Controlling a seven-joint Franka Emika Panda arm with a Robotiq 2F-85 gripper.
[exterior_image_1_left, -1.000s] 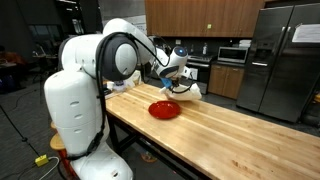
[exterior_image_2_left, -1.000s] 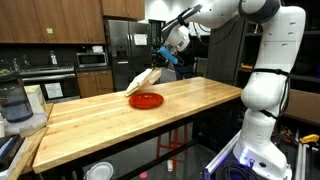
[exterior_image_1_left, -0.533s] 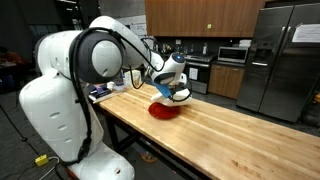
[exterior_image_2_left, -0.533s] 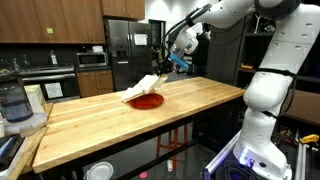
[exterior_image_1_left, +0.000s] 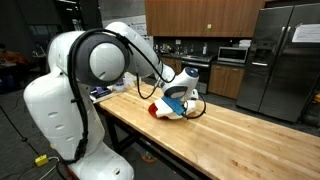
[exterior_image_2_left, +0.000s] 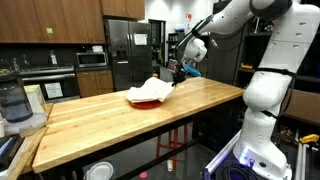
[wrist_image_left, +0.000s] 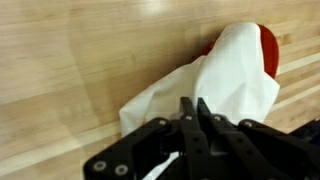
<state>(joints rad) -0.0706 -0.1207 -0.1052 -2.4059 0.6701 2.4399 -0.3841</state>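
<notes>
A white cloth (wrist_image_left: 228, 75) lies draped over a red plate (wrist_image_left: 268, 48) on the wooden table (wrist_image_left: 70, 60); only the plate's rim shows past the cloth. My gripper (wrist_image_left: 195, 104) has its fingers pressed together on the cloth's near edge. In both exterior views the gripper (exterior_image_1_left: 181, 97) (exterior_image_2_left: 184, 69) hangs low over the table beside the plate, and the cloth (exterior_image_1_left: 171, 108) (exterior_image_2_left: 153, 91) runs from it down across the plate (exterior_image_1_left: 156, 110) (exterior_image_2_left: 146, 101).
The long butcher-block table (exterior_image_2_left: 100, 125) stretches away from the plate. A blender (exterior_image_2_left: 10, 100) stands at its far end. A steel fridge, a microwave (exterior_image_2_left: 92, 59) and kitchen counters line the back. The robot's white base (exterior_image_2_left: 265, 159) stands at the table's side.
The gripper has come down and moved sideways along the table with the cloth. The cloth, hanging stretched in the air a second ago, now lies spread over the red plate.
</notes>
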